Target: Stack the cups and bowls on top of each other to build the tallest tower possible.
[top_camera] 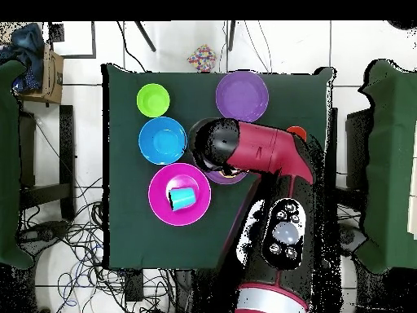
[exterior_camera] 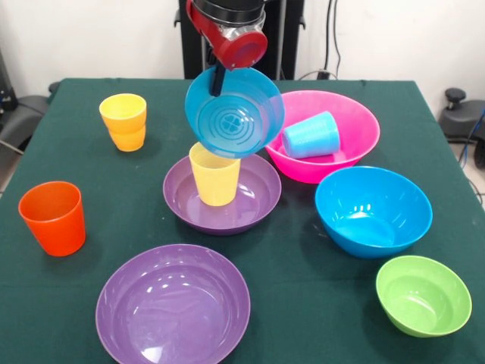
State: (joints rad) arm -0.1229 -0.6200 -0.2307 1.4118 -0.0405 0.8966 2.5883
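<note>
My gripper (exterior_camera: 218,80) is shut on the rim of the small blue bowl (exterior_camera: 235,112). It holds the bowl tilted, its inside facing the camera, just above the pale yellow cup (exterior_camera: 215,175). That cup stands upright in a purple bowl (exterior_camera: 255,196). The second purple bowl (exterior_camera: 173,305) lies at the near edge. A light blue cup (exterior_camera: 312,135) lies on its side in the pink bowl (exterior_camera: 358,125). Two amber-yellow cups (exterior_camera: 123,121) are nested at the left. The orange cup (exterior_camera: 53,217), big blue bowl (exterior_camera: 373,211) and green bowl (exterior_camera: 423,295) stand apart.
In the overhead view the arm (top_camera: 252,151) covers the gripper, the held bowl and the middle purple bowl. The green bowl (top_camera: 153,100), big blue bowl (top_camera: 162,140), pink bowl (top_camera: 163,183) and a purple bowl (top_camera: 242,95) show there. The table (exterior_camera: 326,318) has a dark green cloth.
</note>
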